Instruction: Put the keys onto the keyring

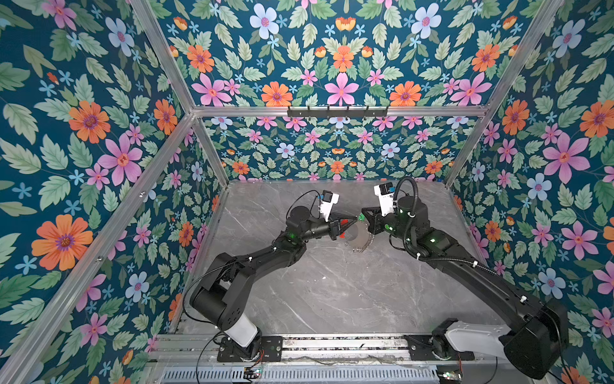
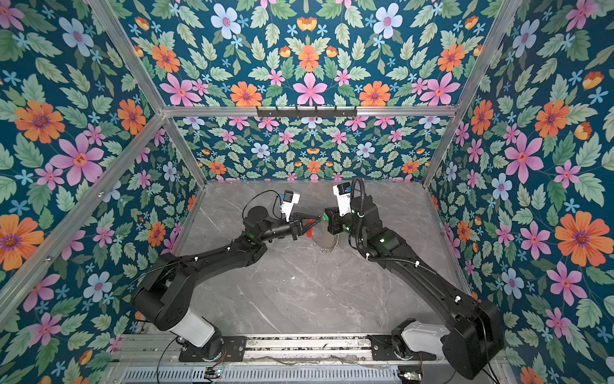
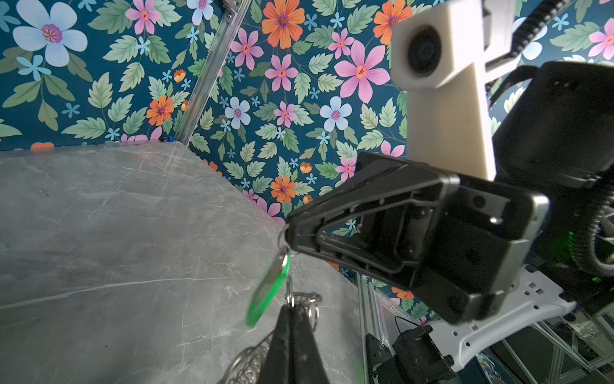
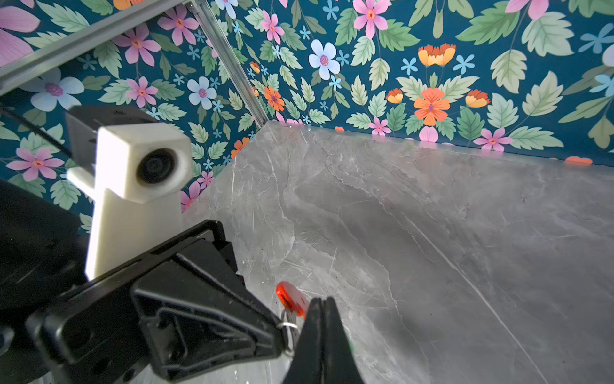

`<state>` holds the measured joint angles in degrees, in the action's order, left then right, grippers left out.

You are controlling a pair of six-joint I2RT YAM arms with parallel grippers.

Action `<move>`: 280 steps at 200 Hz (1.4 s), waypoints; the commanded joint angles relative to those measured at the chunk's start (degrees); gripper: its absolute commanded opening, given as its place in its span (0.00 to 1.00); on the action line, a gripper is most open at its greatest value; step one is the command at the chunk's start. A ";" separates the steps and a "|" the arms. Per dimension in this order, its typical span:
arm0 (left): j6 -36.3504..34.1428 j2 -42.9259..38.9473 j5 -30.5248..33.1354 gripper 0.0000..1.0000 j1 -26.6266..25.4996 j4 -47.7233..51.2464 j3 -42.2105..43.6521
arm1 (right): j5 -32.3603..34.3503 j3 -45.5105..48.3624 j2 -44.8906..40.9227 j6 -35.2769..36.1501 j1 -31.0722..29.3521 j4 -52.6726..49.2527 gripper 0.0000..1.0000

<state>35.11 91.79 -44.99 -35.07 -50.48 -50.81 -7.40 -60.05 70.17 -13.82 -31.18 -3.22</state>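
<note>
The two grippers meet tip to tip above the middle of the grey table in both top views. My left gripper (image 1: 349, 222) (image 3: 292, 307) is shut on a small silver loop of the keyring (image 1: 358, 236) (image 2: 324, 237), which hangs below it with its red arc (image 4: 292, 299) and dangling loops (image 3: 247, 364). My right gripper (image 1: 362, 217) (image 4: 322, 301) is shut on a silver loop at the top of the green key (image 1: 360, 218) (image 3: 269, 292). In the left wrist view the key's green head dangles from the right gripper's tip, right beside the pinched loop. The key's shaft is hidden.
The marble table (image 1: 315, 292) is enclosed by floral walls and aluminium frame posts (image 1: 212, 153). A black hook rail (image 1: 337, 111) is mounted on the back frame bar. Both arm bases stand on the slotted rail (image 1: 332, 344) at the front edge.
</note>
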 commanded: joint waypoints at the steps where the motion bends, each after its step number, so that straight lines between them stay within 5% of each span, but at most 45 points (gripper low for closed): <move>1: -1.29 -0.54 0.02 0.00 -0.02 -1.64 -0.35 | -1.35 0.78 -1.86 0.97 0.84 -1.14 0.00; 53: -0.67 -0.11 0.08 0.00 -0.09 -1.92 -0.77 | -11.48 0.21 -0.93 1.66 1.40 -2.77 0.00; 122: -0.25 -0.17 0.11 0.00 -0.26 -1.66 -1.07 | -11.90 -1.58 1.78 1.26 1.28 -0.60 0.00; 280: 1.60 0.28 -1.65 0.00 -0.35 -4.41 -0.83 | 2.46 -0.50 4.66 -3.22 0.15 5.96 0.00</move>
<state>35.97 92.03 -42.35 -35.33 -50.63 -51.57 -11.38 -60.07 74.50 -15.97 -30.83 -0.25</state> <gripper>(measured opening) 0.050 0.050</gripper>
